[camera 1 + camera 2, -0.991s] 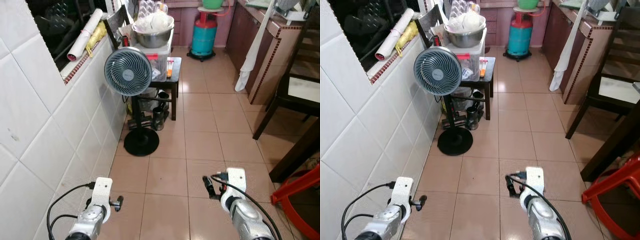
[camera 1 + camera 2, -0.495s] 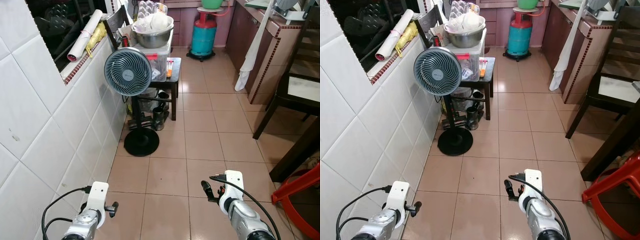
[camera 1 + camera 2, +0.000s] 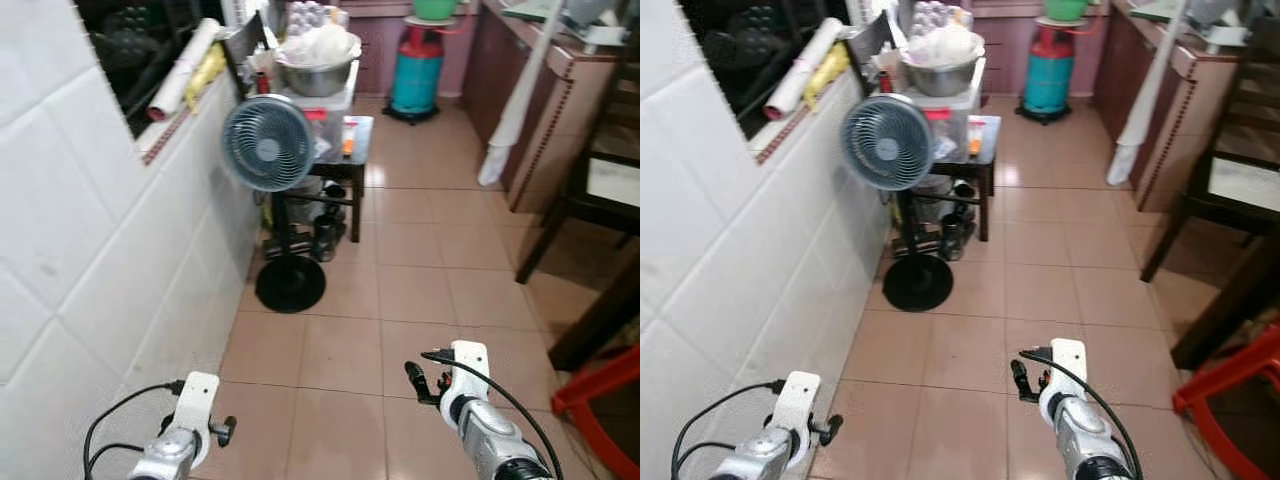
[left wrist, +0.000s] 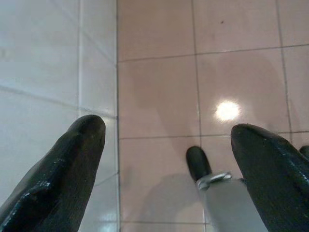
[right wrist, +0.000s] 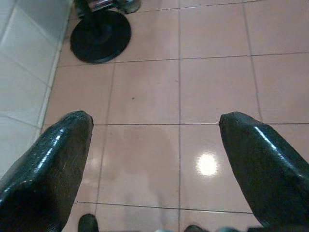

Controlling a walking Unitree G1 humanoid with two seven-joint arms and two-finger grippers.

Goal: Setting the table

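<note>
Both claws low over the tiled floor [image 3: 420,290], holding nothing.
Left claw [image 4: 169,159] and right claw [image 5: 154,145] spread wide; a loaded side desk [image 3: 352,135] stands upper centre behind a fan [image 3: 266,143].

The red stool [image 3: 600,385] is cut off by the right edge; the dark chair [image 3: 590,190] likewise; the steel bowl's [image 3: 318,76] contents are too blurred to identify; the left claw [image 4: 169,159] fingers run off the frame.

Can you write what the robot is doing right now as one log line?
phase: walking the tiled floor | left gripper: open, empty | right gripper: open, empty | ahead: fan
</note>
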